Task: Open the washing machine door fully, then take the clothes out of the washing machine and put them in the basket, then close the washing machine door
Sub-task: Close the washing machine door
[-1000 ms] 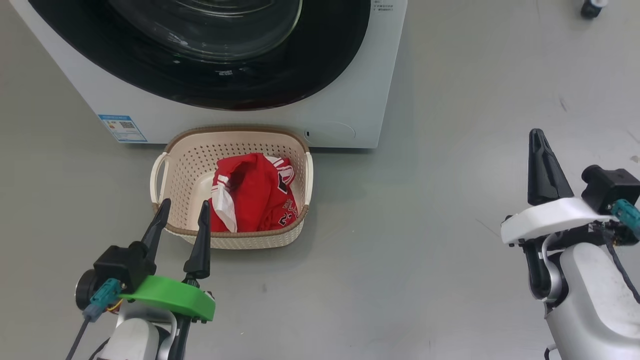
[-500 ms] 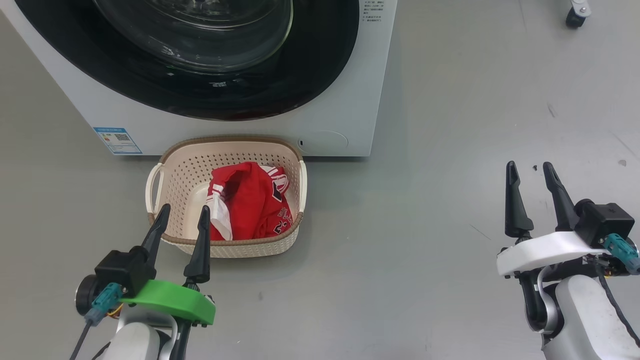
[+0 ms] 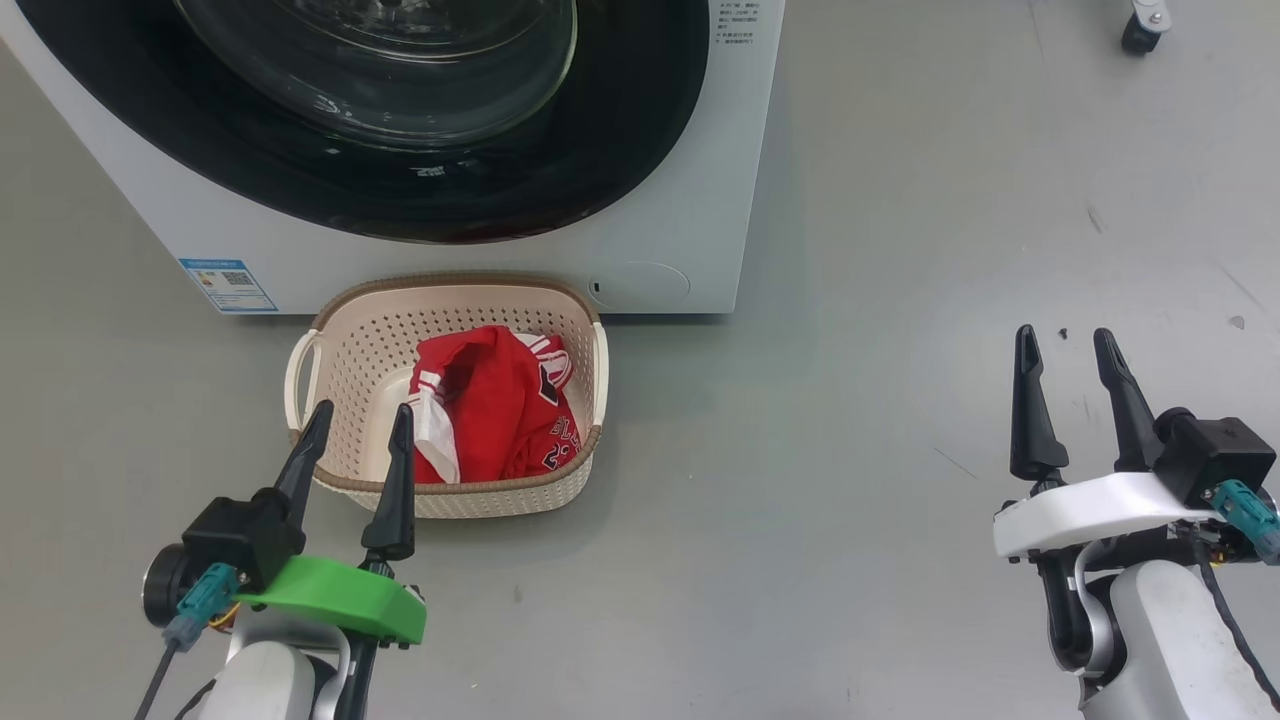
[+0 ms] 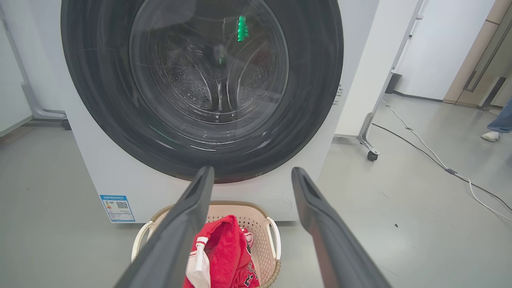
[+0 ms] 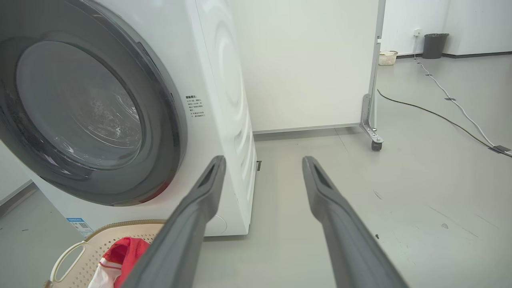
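**Door shut, laundry in the basket, both claws open**

The washing machine door [image 3: 640,140] is closed flat against the front of the white washing machine [image 3: 690,230]. Its wide glossy black rim rings the bulging glass bowl, and in the left wrist view the perforated steel drum shows through the glass. A small blue label [image 3: 228,285] sits low on the machine's left front corner, and a few lines of print run beside the door on the right.

The basket [image 3: 450,284] stands on the grey floor [image 3: 850,450] directly below the door, with its far rim close against the machine's base. The clothes [image 3: 495,410] lie heaped inside it, towards its right half. They are red fabric with white striped trim, a whitish piece hangs down the heap's left side, and some dark print shows on a fold at the lower right.

The left claw [image 3: 362,407], on its green mount, is at the basket's near left corner. Its two dark fingers are spread wide and hold nothing, and in the head view their tips overlap the near rim. The right claw [image 3: 1063,332], on a white mount, is over bare floor, well apart from both basket and machine. Its fingers are also parted and empty.

Beyond the machine stands a white panel [image 5: 312,60] on castors, and a cable [image 5: 440,116] trails across the floor. A dark bin [image 5: 435,45] stands by the far wall. A person's shoe [image 4: 491,136] shows at the right edge of the left wrist view.
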Controlling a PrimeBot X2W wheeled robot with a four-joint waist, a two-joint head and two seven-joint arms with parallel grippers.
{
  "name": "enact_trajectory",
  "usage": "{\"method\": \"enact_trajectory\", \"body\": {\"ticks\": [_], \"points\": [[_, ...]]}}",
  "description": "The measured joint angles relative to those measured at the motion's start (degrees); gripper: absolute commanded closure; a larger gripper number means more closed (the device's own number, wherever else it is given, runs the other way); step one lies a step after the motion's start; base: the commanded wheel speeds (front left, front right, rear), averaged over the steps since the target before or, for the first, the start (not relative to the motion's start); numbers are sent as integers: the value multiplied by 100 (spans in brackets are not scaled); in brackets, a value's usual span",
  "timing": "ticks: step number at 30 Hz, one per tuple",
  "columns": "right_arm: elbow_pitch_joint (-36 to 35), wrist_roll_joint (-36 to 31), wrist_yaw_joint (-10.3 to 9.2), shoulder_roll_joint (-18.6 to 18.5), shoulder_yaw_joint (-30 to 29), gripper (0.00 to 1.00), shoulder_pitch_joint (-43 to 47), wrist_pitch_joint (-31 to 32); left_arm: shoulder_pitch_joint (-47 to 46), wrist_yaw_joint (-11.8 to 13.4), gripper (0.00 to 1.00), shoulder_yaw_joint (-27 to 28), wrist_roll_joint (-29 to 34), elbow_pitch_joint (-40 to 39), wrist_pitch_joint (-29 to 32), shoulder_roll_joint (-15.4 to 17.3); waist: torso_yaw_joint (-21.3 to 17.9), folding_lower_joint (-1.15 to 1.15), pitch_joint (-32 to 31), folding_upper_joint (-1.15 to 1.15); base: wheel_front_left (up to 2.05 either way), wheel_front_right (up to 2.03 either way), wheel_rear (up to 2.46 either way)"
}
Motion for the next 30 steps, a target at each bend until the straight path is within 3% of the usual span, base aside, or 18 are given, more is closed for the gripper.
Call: {"method": "enact_trajectory", "body": {"ticks": [30], "points": [[-63,-247,157,133,-137,0,202,0,19,0,0,194,274,-87,-1,-22,8,0,-33,0,0,0,0]]}}
